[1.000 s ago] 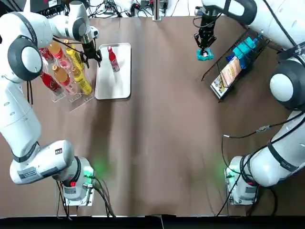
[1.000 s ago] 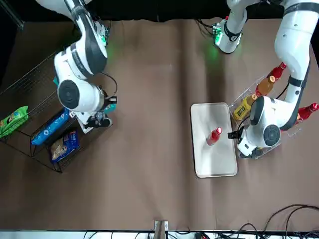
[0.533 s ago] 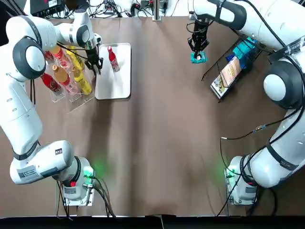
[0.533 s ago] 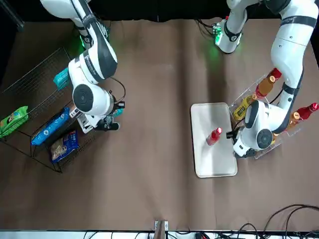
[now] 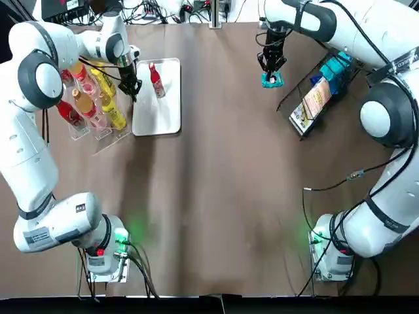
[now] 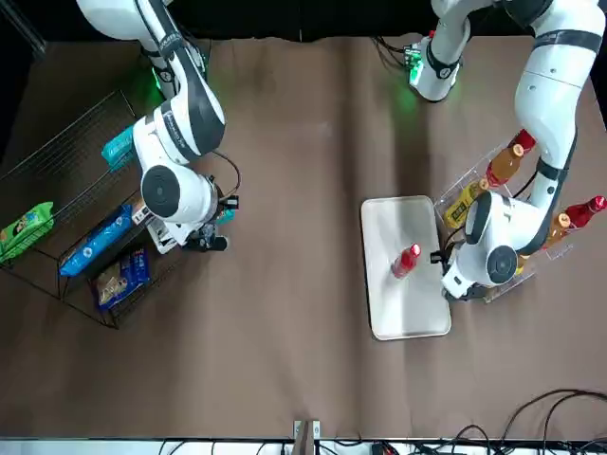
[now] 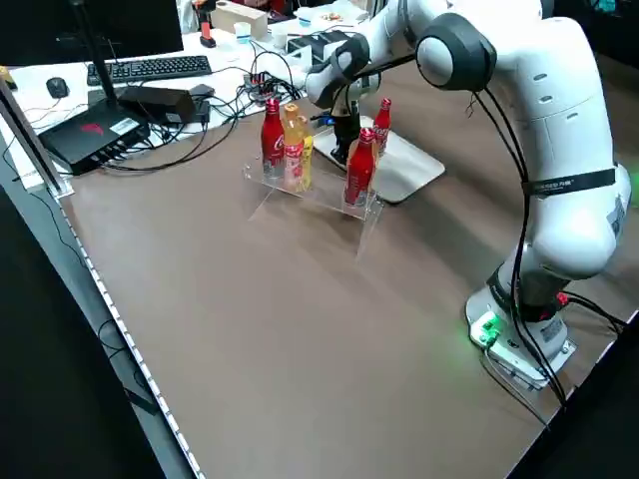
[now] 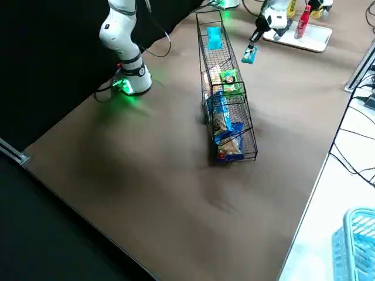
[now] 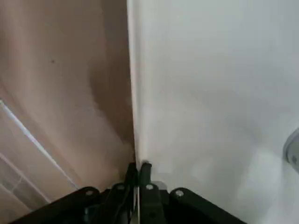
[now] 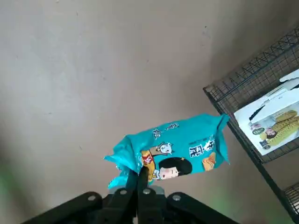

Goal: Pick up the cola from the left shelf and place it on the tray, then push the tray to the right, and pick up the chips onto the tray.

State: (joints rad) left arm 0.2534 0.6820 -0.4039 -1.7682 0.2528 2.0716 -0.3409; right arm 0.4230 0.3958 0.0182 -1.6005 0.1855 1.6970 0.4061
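L gripper (image 5: pixel 133 88), jaws pressed together, at left rim of tray (image 5: pixel 160 114) w/ cola (image 5: pixel 154 80) upright on it — a jerky push could topple it — while R gripper (image 5: pixel 270 70) pinches chips (image 5: pixel 272 80) by one end, aloft & well apart from tray, so bag may slip.

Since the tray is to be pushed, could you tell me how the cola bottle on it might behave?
Tall, narrow and upright, the cola bottle likely tips if the tray jerks. The tray looks smooth, so it may also slide. With the left gripper shut at the tray's edge, a slow push seems safest.
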